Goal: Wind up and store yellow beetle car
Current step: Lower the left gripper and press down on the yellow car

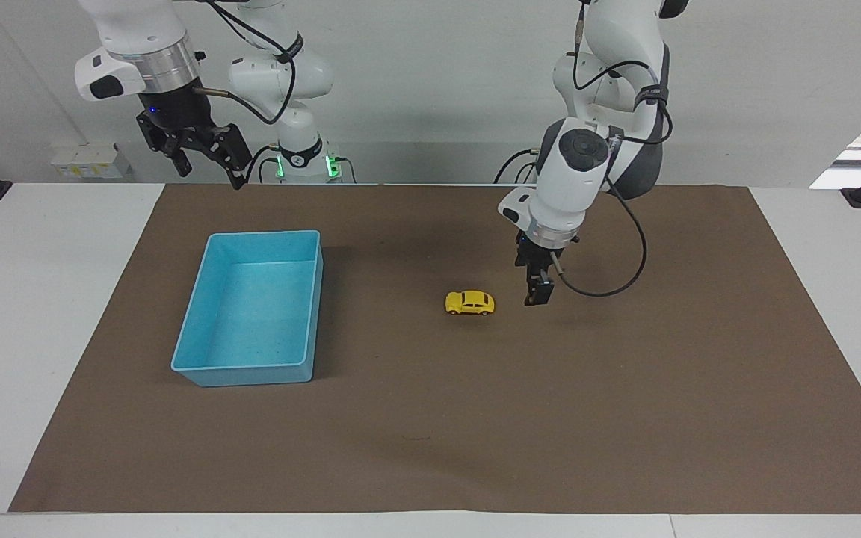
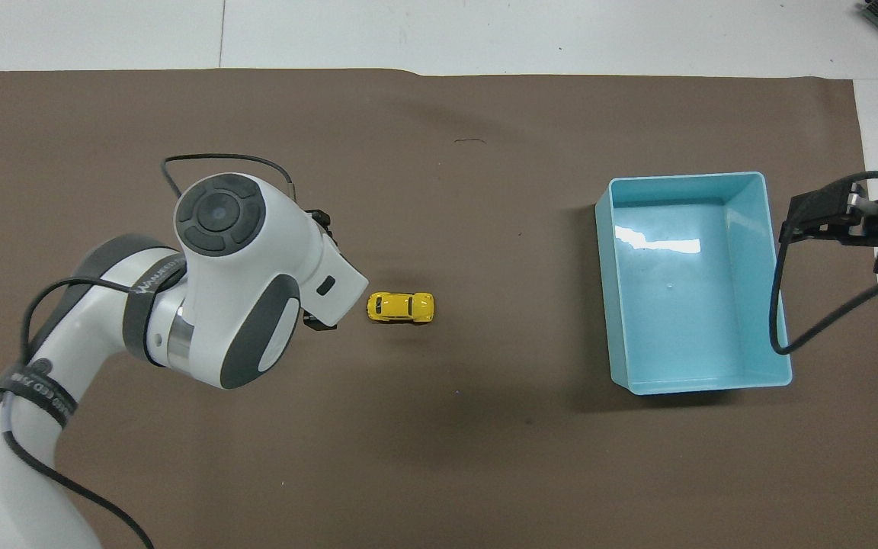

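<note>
Two grippers empty; yellow beetle car point(image 1: 469, 302) on the brown mat point(image 1: 625, 418), untouched.

Car sits upright on its wheels near the mat's middle, well apart from the blue bin point(image 1: 210, 370), which lies toward the right arm's end. Left gripper point(image 1: 537, 297) hangs low over the mat just beside the car, toward the left arm's end, not touching it; jaws stand apart, nothing between them. Right gripper point(image 1: 210, 161) waits raised near the mat's right edge, fingers spread, holding nothing.
</note>
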Controlling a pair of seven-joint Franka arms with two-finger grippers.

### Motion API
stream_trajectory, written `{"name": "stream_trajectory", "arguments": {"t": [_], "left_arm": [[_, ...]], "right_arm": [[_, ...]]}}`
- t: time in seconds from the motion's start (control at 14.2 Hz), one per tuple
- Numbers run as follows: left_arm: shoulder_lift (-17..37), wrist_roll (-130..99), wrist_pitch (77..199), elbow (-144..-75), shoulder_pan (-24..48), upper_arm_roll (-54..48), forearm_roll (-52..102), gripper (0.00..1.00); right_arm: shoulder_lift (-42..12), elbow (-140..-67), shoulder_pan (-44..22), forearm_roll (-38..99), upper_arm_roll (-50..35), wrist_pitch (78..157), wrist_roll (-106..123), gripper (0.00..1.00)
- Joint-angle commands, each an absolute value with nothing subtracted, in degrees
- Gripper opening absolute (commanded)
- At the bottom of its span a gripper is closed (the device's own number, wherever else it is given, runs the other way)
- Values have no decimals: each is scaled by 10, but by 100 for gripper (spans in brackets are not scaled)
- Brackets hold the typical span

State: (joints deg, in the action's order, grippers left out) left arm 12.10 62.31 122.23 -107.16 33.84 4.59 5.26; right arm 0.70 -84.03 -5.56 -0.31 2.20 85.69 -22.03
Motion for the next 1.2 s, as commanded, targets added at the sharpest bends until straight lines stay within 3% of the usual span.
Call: {"name": "stream_trajectory", "arguments": {"t": [0.0, 0.78, 0.85, 1.13], "left_arm": [[141, 588, 1269, -1081, 380, 58, 58, 100], [201, 511, 1352, -1109, 429, 59, 58, 100], [200, 497, 1351, -1111, 437, 60, 58, 95], [200, 495, 1344, -1113, 438, 62, 53, 35]], "right_arm": [[17, -849, -48, 13, 23, 854, -206, 100], [17, -849, -48, 12, 23, 855, -206, 100], [17, -849, -48, 13, 23, 855, -206, 100], [17, -849, -48, 13, 23, 854, -206, 100]]}}
